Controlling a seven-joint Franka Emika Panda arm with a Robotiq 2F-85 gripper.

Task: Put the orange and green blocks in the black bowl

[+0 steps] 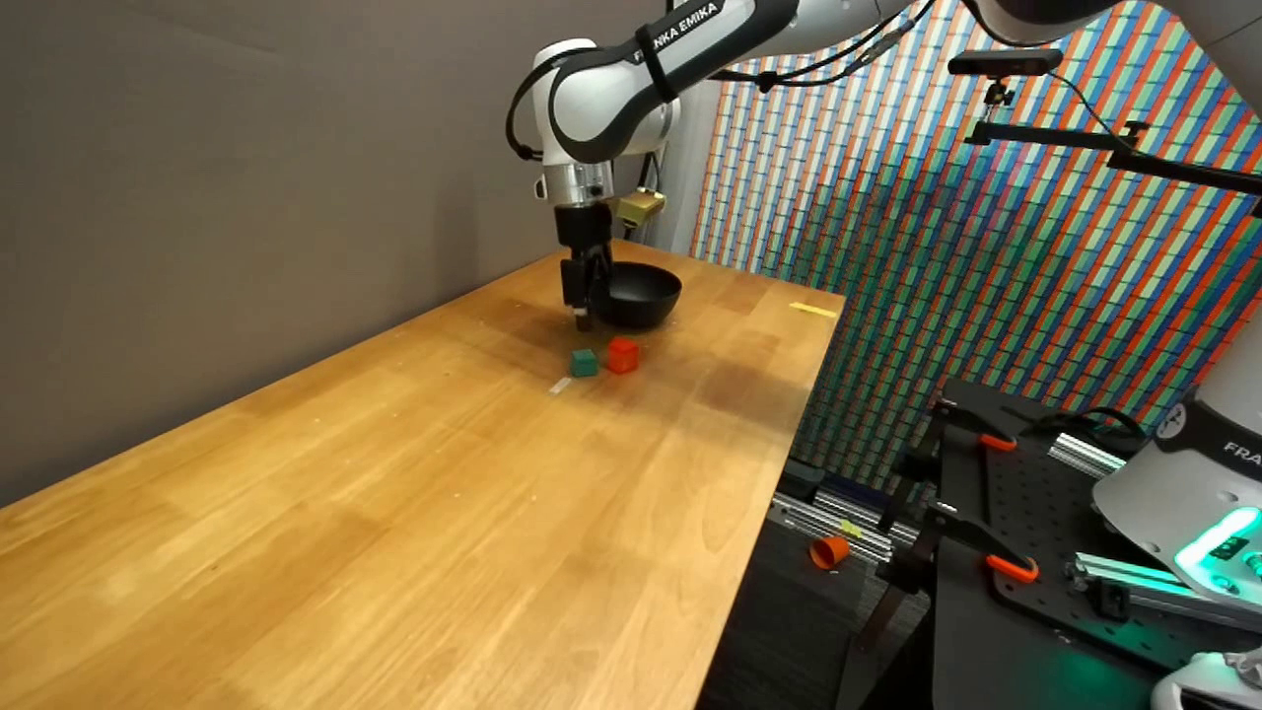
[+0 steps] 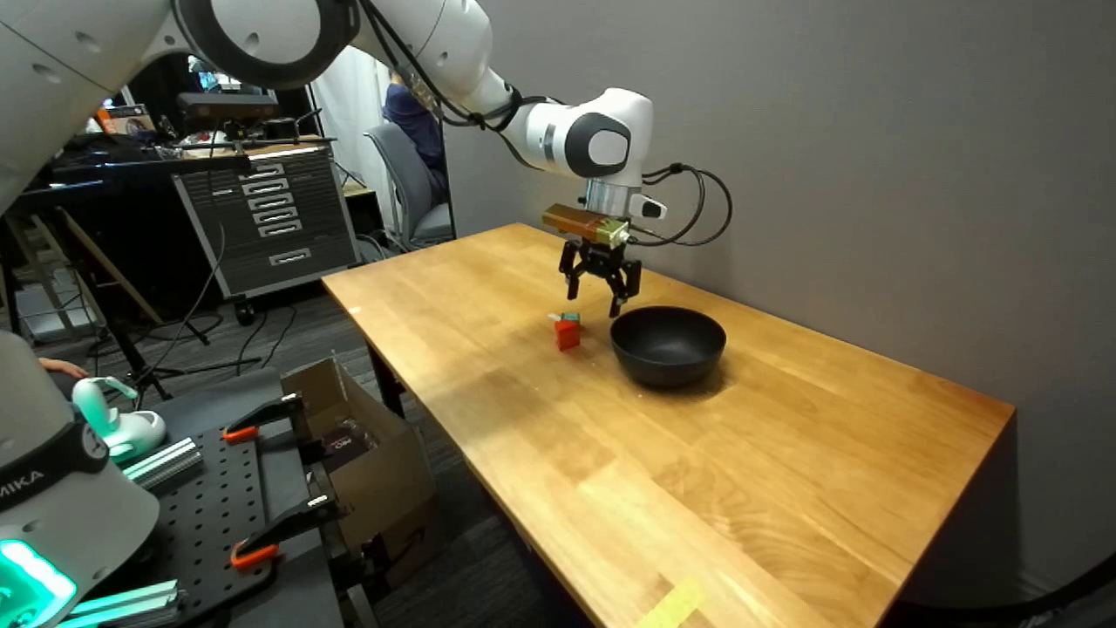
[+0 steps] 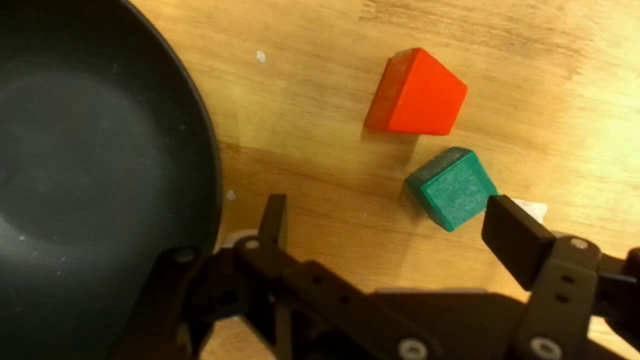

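In an exterior view: orange block (image 1: 622, 355), green block (image 1: 584, 363) just apart on counter (image 1: 463, 483), near black bowl (image 1: 648, 296). In an exterior view: pincer (image 2: 594, 300) hangs above, spread, nothing held. Wrist view: green block likely first pick; shift away from black bowl, square to flat faces, descend without nudging orange block.
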